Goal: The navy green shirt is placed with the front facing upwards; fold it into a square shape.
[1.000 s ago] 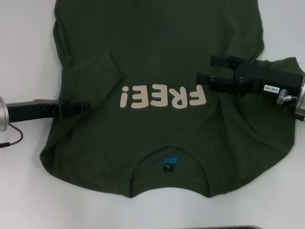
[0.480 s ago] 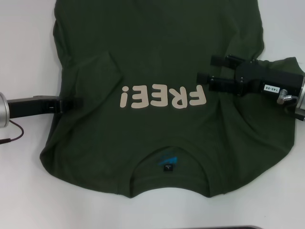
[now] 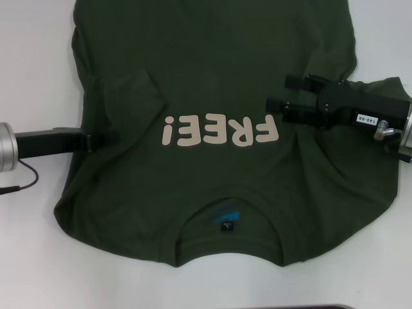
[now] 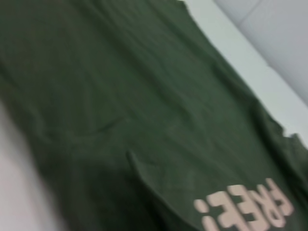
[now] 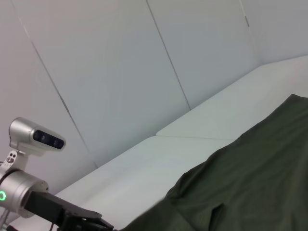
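The navy green shirt is seen spread front-up on the white desk, its collar toward the near edge and the cream "FREE!" lettering laid across the chest. The left sleeve is seen folded inward over the body. The left gripper is held low at the shirt's left edge, beside that folded sleeve; its fingers are nearly shut, but whether they are pinching cloth cannot be told. The right gripper is poised over the shirt's right side, just beside the lettering, its fingers spread apart with nothing between them. A blue and black label is shown inside the neck.
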Robot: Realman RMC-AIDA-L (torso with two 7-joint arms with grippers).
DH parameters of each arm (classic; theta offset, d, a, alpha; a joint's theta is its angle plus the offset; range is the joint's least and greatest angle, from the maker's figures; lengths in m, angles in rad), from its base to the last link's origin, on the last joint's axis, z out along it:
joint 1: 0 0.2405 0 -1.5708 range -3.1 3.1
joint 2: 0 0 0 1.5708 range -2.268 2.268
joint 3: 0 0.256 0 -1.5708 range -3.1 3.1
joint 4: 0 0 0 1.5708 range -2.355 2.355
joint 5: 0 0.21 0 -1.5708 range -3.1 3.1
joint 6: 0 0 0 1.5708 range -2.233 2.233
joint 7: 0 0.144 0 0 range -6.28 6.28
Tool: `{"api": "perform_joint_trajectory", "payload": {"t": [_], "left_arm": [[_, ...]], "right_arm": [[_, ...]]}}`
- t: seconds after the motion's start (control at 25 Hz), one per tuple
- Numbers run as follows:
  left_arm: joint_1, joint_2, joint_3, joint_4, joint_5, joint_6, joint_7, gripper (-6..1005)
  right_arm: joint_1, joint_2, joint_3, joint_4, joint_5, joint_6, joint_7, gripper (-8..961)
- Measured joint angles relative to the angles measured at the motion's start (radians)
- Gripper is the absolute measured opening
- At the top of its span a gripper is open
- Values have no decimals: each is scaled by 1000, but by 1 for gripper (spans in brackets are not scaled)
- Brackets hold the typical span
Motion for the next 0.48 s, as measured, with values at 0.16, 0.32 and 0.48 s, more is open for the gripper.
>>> {"api": "perform_joint_trajectory", "payload": {"t": [0.16,0.32,0.48], "left_arm": [[-5,-15,-4,-22,-7,57,-14,33],[-9,-27,0,-22,-8,68,-29,35],[-11,-35,4,-12,-8,72,-36,38]], "right_arm": [[0,0,0,0,0,0,0,930],[0,0,0,1,0,0,-2,930],[0,0,0,2,0,0,-2,930]]}}
